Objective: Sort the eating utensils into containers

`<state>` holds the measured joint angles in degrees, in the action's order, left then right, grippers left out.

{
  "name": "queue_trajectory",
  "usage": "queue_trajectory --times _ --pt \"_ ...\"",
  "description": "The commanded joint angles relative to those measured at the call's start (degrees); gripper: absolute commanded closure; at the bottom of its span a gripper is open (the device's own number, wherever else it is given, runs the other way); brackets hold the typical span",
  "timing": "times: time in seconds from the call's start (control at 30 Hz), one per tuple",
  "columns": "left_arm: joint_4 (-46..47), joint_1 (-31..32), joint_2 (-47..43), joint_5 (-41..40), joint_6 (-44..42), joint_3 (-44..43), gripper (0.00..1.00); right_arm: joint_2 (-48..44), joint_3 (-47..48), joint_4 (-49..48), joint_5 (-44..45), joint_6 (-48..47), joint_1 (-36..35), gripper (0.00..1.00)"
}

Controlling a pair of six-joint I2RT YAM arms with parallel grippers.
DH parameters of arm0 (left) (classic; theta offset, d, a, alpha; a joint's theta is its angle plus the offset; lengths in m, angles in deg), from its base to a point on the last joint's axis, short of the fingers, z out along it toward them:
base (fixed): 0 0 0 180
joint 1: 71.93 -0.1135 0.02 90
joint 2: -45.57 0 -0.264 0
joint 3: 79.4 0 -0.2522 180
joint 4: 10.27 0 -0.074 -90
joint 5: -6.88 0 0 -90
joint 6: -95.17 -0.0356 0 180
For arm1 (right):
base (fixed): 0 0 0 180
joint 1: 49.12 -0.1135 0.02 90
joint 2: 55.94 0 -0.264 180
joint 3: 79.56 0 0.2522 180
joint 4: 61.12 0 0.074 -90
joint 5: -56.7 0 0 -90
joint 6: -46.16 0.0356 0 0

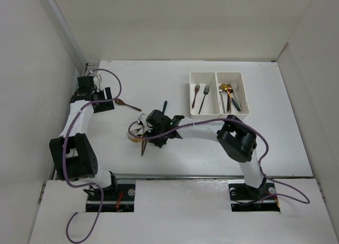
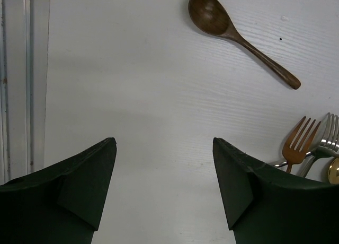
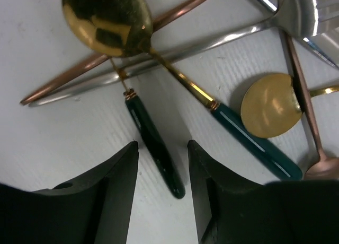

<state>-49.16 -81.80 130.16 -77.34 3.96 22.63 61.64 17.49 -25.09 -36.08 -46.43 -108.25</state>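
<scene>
Several eating utensils lie crossed in a pile [image 1: 139,135] in the middle of the table. My right gripper [image 1: 152,128] is low over it. In the right wrist view the gripper [image 3: 162,147] is open, its fingers on either side of a dark green handle [image 3: 151,135] with a small gap on each side. A gold spoon bowl [image 3: 106,21], a second green-handled spoon [image 3: 254,143], a copper handle [image 3: 69,77] and a silver fork [image 3: 310,10] lie around it. The containers are two joined white bins [image 1: 192,93] at the back right, which hold forks [image 1: 201,98] and spoons [image 1: 230,95]. My left gripper [image 2: 164,148] is open and empty.
A brown wooden spoon [image 2: 238,37] lies alone on the table [image 1: 175,154] just ahead of the left gripper [image 1: 106,105], also visible from above [image 1: 127,104]. A copper fork [image 2: 296,146] and a silver fork [image 2: 326,140] show at the right edge of the left wrist view. White walls enclose the table.
</scene>
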Motion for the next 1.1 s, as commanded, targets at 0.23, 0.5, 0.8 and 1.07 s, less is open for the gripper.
queue_trajectory --times 0.23,0.5,0.8,1.07 --pt "0.43 -0.41 -2.42 -0.51 0.25 -0.92 0.29 5.2 4.69 0.33 3.67 -2.42 -2.57 0.9" --pt "0.43 -0.41 -1.9 -0.51 0.25 -0.92 0.29 -4.7 1.79 0.85 -3.79 -11.63 -3.09 1.0" --pt "0.43 -0.41 -1.37 -0.51 0.25 -1.45 0.29 -14.57 5.04 -2.3 -7.23 -9.73 -0.65 1.0" --pt "-0.71 -0.41 2.14 0.72 2.0 -5.22 0.29 -20.1 2.67 -8.11 4.61 14.08 21.58 1.0"
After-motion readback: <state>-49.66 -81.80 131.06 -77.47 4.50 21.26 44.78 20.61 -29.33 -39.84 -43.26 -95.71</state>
